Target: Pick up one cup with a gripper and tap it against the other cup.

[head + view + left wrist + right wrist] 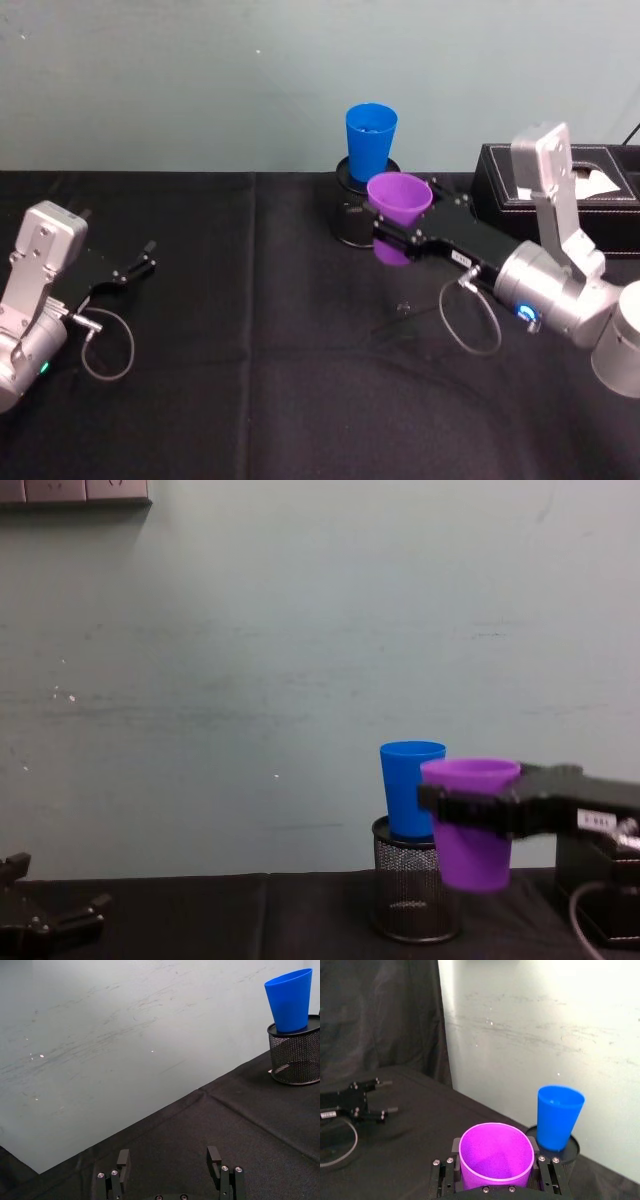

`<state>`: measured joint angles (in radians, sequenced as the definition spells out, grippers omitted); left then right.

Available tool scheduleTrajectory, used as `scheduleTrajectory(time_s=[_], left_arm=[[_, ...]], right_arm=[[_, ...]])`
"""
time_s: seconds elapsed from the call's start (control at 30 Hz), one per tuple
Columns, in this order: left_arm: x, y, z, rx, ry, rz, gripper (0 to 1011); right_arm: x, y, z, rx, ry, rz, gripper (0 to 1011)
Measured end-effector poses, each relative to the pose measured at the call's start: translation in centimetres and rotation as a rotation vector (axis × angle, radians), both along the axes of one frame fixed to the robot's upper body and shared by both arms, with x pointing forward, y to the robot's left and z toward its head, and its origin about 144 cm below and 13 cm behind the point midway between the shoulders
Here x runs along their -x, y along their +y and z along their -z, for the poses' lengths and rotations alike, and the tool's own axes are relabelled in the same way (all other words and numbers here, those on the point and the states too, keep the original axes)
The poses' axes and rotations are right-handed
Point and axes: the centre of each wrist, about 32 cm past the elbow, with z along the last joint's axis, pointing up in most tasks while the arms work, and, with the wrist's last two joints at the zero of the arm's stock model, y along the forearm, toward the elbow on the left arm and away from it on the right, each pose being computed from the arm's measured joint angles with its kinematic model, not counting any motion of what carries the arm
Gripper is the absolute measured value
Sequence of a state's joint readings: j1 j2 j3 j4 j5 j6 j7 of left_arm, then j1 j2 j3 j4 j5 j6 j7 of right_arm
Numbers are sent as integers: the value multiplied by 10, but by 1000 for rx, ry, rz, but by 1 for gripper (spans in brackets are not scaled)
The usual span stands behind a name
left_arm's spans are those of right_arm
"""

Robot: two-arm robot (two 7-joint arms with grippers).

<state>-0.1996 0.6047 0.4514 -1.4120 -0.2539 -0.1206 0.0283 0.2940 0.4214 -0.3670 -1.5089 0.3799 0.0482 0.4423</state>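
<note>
Got a black wire-mesh pen holder [415,898] toward the back of the black-clothed table [250,390], so using that as the anchor for everything. Holds the blue cup [410,785], upright on its flat closed top, the whole body sticking up above the mesh. Just in front of the holder and a touch to its right, lifted off the cloth, there's the purple cup [475,855], mouth up, pinched from both sides by the right gripper [495,1152], jaws closed flat against the cup wall a bit below the rim. Really near the blue cup, but can't tell if actually touching. Way off to the holder's left, low by the cloth, there's the left gripper [168,1160], parked, jaws spread wide with just cloth between them. Right of the holder, just beside it, a black box [500,190] with something white [600,182] at the opening on top. Now for what differs by view. From the right wrist, looking straight down into the purple cup: bare purple wall and floor inside. From the chest, side-on instead: purple rim overlapping the blue cup's side, plus a small white label [597,821] on the right gripper. From the head, looking down into the blue cup: plain blue inside. From the left wrist, a good look at the holder's mesh.
</note>
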Motion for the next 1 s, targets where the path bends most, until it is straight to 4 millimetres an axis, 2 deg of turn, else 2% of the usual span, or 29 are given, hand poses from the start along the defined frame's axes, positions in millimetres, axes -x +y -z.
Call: scheduleTrajectory(time_s=[0.17, 0.3, 1.0], left_arm=[[0, 0, 0, 0, 0, 0, 1000], [0, 0, 0, 0, 0, 0, 1000], [0, 0, 0, 0, 0, 0, 1000]], right_arm=[[-5, 2, -18, -3, 4, -1, 751], [-7, 3, -24, 1, 0, 5, 751], [-7, 3, -23, 0, 1, 8, 751]])
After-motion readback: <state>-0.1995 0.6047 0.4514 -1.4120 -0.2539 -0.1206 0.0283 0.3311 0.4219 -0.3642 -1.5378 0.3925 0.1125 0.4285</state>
